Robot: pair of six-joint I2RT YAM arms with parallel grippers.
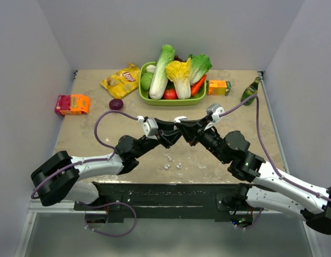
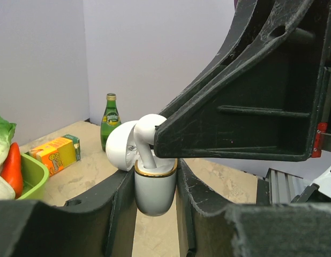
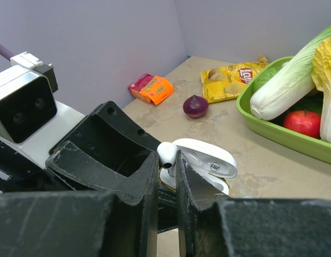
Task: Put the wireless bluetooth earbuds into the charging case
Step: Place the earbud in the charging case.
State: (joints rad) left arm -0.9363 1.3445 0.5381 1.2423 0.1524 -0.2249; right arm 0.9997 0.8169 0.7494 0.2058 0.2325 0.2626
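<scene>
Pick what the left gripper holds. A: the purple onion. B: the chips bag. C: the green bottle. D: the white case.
D: in the left wrist view the case, lid open, sits clamped in the left gripper, while the right gripper pinches an earbud at its opening.

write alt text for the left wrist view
The left gripper clamps a glossy white gold-rimmed charging case, lid open, while the right gripper holds a white plastic earbud stem-down in its mouth. Behind stand a green glass bottle and an orange juice carton.
</scene>
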